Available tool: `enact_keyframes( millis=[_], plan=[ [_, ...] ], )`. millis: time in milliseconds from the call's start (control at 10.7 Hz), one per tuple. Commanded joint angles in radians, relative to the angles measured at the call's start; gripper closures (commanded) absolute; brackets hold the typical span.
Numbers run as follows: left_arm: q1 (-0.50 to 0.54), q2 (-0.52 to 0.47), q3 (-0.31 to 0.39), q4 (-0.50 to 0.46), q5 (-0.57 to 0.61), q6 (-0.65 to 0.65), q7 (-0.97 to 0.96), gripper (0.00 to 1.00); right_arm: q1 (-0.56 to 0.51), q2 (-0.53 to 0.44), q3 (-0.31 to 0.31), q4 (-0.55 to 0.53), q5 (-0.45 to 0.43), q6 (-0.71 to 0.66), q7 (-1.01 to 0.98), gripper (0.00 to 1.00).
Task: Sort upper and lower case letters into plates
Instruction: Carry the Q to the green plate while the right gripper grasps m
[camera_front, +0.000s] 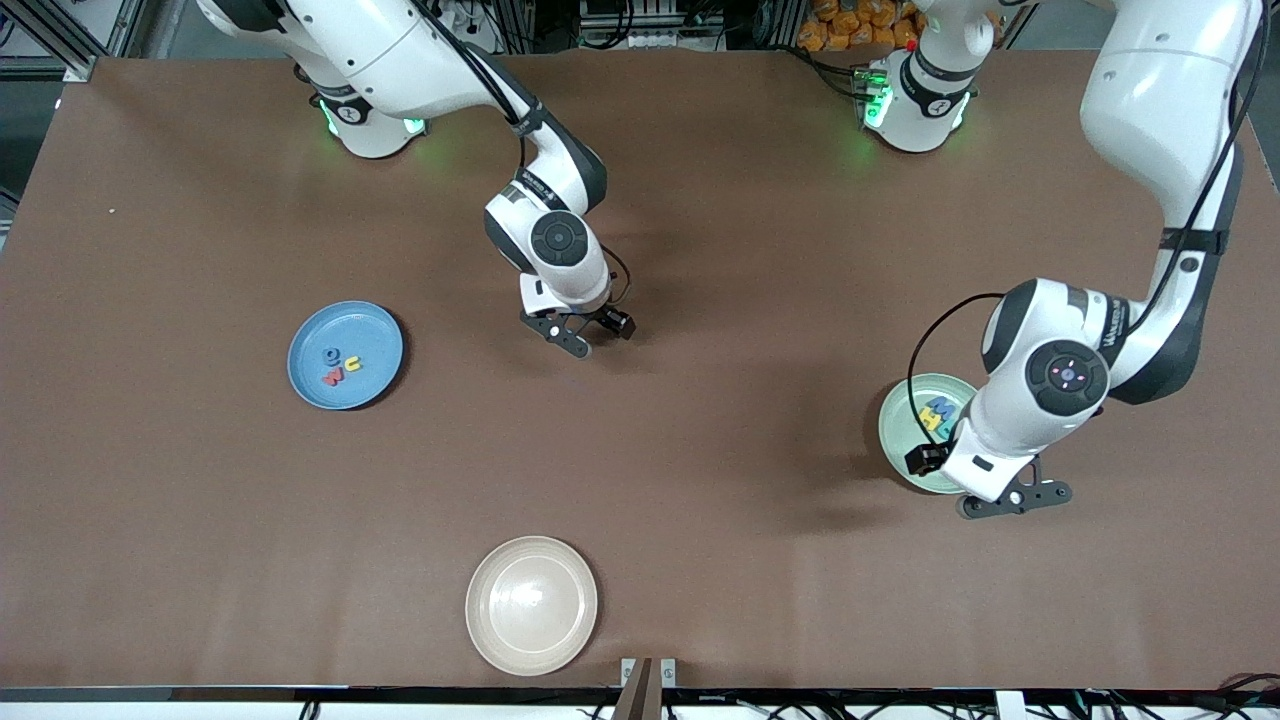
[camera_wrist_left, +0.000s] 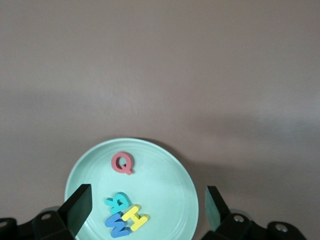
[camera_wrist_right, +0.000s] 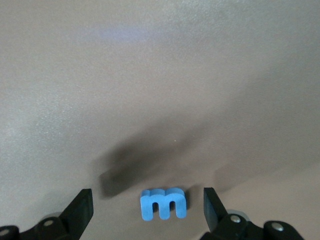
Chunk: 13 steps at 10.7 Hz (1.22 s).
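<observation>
My right gripper (camera_front: 590, 332) is open over the middle of the table. A blue letter "m" (camera_wrist_right: 163, 203) rests on the table between its fingers (camera_wrist_right: 84, 206) without touching them; the gripper hides it in the front view. The mid-blue plate (camera_front: 306, 335) toward the right arm's end holds a blue, a yellow and a red letter (camera_front: 333, 376). My left gripper (camera_front: 1012, 497) is open and empty over the mint green plate (camera_front: 897, 425). That plate (camera_wrist_left: 165, 200) holds a red Q (camera_wrist_left: 122, 163), a teal letter (camera_wrist_left: 119, 202), a blue letter (camera_wrist_left: 118, 226) and a yellow H (camera_wrist_left: 135, 217).
A cream-beige plate (camera_front: 532, 605) sits empty near the table's front edge. Brown table surface lies between the three plates.
</observation>
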Motion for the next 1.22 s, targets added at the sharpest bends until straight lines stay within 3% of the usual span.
enact_keyframes(
  millis=[0,94,468,561,749,1123],
  plan=[
    [0.005,-0.096,0.000,-0.020,-0.025,-0.035,0.080,0.00,-0.020,-0.071,0.016,-0.097,-0.026,0.067,0.029,0.02],
    [0.002,-0.117,-0.006,-0.020,-0.025,-0.057,0.080,0.00,-0.025,-0.091,0.017,-0.152,-0.026,0.147,0.030,0.02],
    [0.003,-0.170,-0.032,-0.014,-0.075,-0.128,0.082,0.00,-0.026,-0.092,0.021,-0.171,-0.026,0.158,0.029,0.04],
    [0.003,-0.173,-0.035,-0.012,-0.079,-0.139,0.082,0.00,-0.026,-0.092,0.022,-0.169,-0.026,0.161,0.029,0.16],
    [0.000,-0.183,-0.036,-0.011,-0.098,-0.154,0.083,0.00,-0.023,-0.084,0.024,-0.169,-0.026,0.166,0.030,0.26],
    [0.003,-0.188,-0.058,0.003,-0.111,-0.180,0.083,0.00,-0.025,-0.081,0.027,-0.165,-0.027,0.166,0.029,0.30]
  ],
)
